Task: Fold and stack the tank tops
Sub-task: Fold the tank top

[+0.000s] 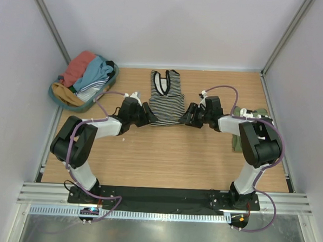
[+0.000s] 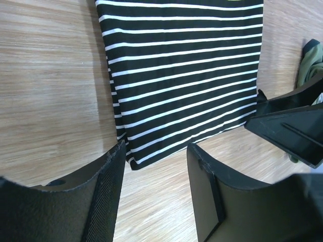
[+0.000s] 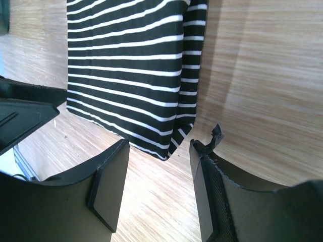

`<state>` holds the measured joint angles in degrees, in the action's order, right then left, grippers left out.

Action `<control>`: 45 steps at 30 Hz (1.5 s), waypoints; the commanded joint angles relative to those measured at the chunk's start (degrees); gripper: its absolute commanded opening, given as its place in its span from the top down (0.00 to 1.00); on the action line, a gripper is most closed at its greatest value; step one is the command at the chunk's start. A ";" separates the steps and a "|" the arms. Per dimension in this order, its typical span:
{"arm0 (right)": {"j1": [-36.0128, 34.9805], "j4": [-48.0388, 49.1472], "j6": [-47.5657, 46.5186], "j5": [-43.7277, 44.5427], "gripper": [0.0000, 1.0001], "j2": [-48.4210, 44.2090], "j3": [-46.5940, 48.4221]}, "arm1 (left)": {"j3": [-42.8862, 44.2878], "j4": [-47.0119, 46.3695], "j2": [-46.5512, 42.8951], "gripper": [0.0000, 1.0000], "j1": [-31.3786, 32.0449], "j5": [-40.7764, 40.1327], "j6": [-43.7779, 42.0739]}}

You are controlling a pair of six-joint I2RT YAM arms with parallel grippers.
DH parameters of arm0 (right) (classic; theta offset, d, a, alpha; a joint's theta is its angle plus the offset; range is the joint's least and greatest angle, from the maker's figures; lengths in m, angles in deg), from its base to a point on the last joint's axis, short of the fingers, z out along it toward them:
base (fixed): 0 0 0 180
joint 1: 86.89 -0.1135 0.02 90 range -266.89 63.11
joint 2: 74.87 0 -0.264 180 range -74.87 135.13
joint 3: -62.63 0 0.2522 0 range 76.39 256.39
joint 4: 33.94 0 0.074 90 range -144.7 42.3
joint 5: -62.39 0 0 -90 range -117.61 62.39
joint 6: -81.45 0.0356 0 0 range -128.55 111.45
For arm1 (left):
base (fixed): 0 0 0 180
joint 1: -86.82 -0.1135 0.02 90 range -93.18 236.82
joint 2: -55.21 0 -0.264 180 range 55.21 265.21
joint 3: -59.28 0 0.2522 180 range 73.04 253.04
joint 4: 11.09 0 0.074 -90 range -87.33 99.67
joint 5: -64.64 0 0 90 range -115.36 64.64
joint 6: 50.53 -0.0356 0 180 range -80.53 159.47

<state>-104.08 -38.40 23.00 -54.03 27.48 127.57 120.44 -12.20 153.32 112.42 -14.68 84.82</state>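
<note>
Table [image 1: 165, 154]: light wood; both arm bases stand at its near edge.
Left gripper [image 2: 156, 151]: low over the table at the near left corner of the striped tank top [image 1: 167, 99]. Its jaws stand apart and clamp nothing. In the left wrist view the corner of the hem lies in the gap, close to the finger on the left side of that view. Whether this finger touches the cloth, I cannot tell.
Right gripper [image 3: 160, 148]: low at the near right corner of the same top, facing the left gripper across the hem. Its jaws are also apart, with nothing pinched. The corner of the hem points into the gap between the two fingers.
Striped tank top: black with thin white stripes. It lies flat in the middle of the table, with the hem toward the arms and the straps toward the far wall.
Green tank top [image 1: 242, 112]: crumpled on the table to the right of the right gripper, partly hidden behind the right arm, apart from the striped one.
Basket [image 1: 116, 71]: round and teal, in the far left corner of the table, well apart from the striped top.
Inside the basket: a heap of cloth, with a coral piece [image 1: 80, 62] at the far side, a blue piece [image 1: 94, 74] beside it, and a mustard piece [image 1: 65, 94] at the near rim.
</note>
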 commanded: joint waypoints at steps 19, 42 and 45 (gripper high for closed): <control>-0.56 5.55 1.50 -2.24 0.73 1.45 1.73 | -1.60 -2.79 2.53 0.48 0.41 -1.01 1.42; -1.00 -13.07 0.35 8.75 0.99 1.46 3.23 | -0.02 7.92 1.57 1.00 1.46 -4.70 0.36; -2.58 -15.62 -0.08 9.45 0.99 -1.26 0.43 | -1.69 9.86 -1.06 1.00 3.48 -4.88 0.36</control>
<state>-105.65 -47.26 24.64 -49.13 30.17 130.94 120.50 -8.31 156.27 114.54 -16.98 86.89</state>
